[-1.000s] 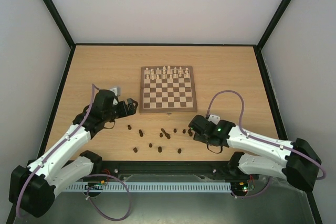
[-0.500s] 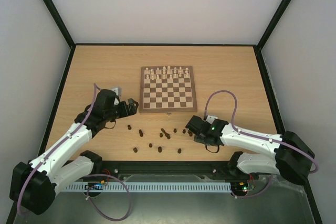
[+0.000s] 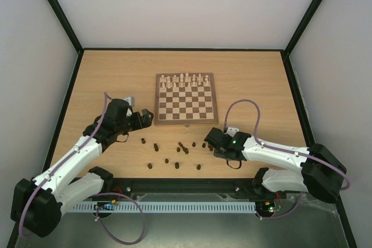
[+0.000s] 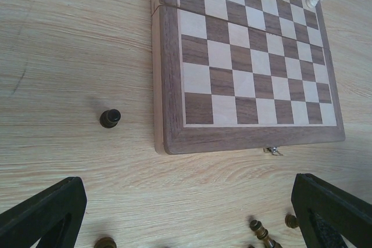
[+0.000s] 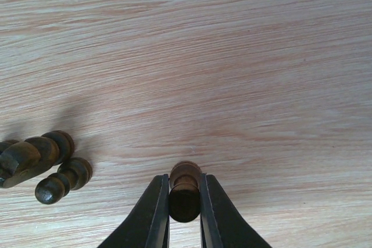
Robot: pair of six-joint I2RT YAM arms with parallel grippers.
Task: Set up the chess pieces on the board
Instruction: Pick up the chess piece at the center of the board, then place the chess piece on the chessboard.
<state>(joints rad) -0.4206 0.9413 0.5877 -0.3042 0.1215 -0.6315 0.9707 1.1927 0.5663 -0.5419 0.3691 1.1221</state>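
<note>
Light oak-look tabletop (image 3: 250, 79) is sitting inside a booth, grain running side to side. Thin black edging (image 3: 186, 49) is bordering its far side and both flanks. Plain white back wall (image 3: 186, 4) is rising behind it. Left wall (image 3: 29, 74) and right wall (image 3: 343, 74) are slanting in, same pale grey-white. Black corner posts (image 3: 58, 10) are running up and outward where the walls are meeting. At the near edge a black rail (image 3: 186, 183) is lying across, with a white slotted strip (image 3: 174, 207) below it and a dull grey surface (image 3: 186, 230) under that. Light is falling soft and even, giving only faint shadows. Close up from the wrists, the tabletop is showing matte, pale streaks.
</note>
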